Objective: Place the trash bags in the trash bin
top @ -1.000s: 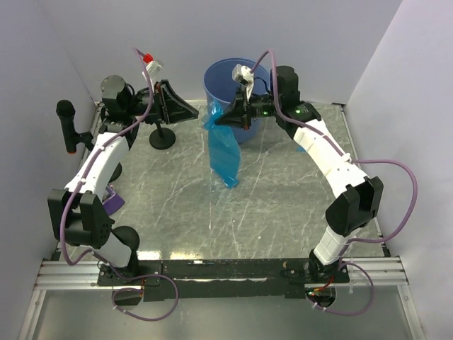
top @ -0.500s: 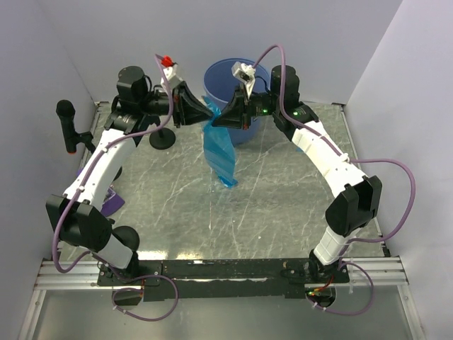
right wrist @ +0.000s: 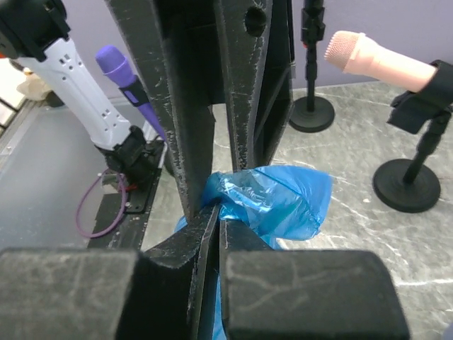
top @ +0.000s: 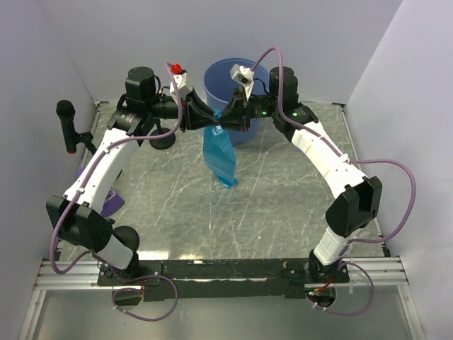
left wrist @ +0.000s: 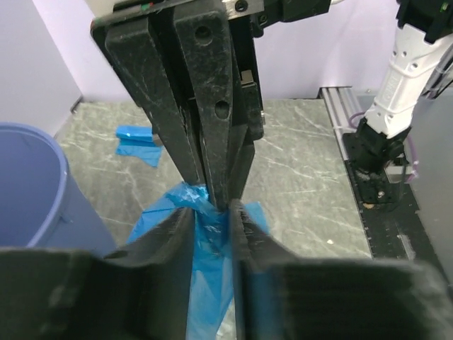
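A translucent bright-blue trash bag (top: 219, 156) hangs in the air just in front of the round blue trash bin (top: 228, 76), its lower end near the tabletop. My right gripper (top: 224, 118) is shut on the bag's bunched top (right wrist: 276, 202); the right wrist view shows its jaws (right wrist: 218, 212) pressed together on the film. My left gripper (top: 210, 119) meets it from the left, its narrow-set jaws (left wrist: 211, 212) closing on the bag (left wrist: 209, 262) just below the right fingers. A small blue packet (left wrist: 138, 142) lies on the table near the bin's wall (left wrist: 35, 191).
A black round-based stand (top: 163, 139) is behind my left arm. A black microphone (top: 67, 124) stands at the left wall and a purple object (top: 107, 200) lies by the left arm. A pink microphone (right wrist: 375, 57) and a purple one (right wrist: 117, 71) show in the right wrist view.
My left gripper has swung right from beside the stand to the bag's top and narrowed its jaws around it. The right gripper kept holding the bag, which shifted slightly left.
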Robot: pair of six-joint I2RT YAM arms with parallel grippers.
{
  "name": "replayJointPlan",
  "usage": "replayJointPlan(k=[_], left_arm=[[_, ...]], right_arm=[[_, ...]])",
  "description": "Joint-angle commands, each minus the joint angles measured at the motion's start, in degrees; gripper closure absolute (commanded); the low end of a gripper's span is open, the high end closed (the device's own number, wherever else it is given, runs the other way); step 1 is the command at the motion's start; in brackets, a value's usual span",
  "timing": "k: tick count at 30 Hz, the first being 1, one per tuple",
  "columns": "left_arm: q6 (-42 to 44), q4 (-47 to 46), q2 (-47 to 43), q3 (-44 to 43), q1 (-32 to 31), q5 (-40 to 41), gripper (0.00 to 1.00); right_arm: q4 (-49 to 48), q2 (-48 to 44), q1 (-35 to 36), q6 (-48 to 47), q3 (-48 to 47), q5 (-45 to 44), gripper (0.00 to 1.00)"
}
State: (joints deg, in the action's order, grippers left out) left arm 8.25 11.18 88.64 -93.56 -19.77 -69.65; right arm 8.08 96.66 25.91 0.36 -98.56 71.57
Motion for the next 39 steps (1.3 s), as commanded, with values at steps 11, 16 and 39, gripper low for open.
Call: replayJointPlan(k=[11, 16, 39], left_arm=[[2.3, 5.4, 1.5, -5.4, -0.2, -2.4, 0.99], [-0.8, 3.8, 1.5, -4.4, 0.3, -3.0, 0.99], [-12.9, -0.3, 2.2, -2.9, 0.4, -0.3, 0.99]], right_arm=[[-2.4, -3.8, -4.6, 3.8, 2.8, -5.0, 0.87], [-2.4, -4.7, -5.7, 3.4, 3.1, -5.5, 0.70], [14.4, -10.4, 7.0, -34.5, -3.5, -40.4, 0.32]])
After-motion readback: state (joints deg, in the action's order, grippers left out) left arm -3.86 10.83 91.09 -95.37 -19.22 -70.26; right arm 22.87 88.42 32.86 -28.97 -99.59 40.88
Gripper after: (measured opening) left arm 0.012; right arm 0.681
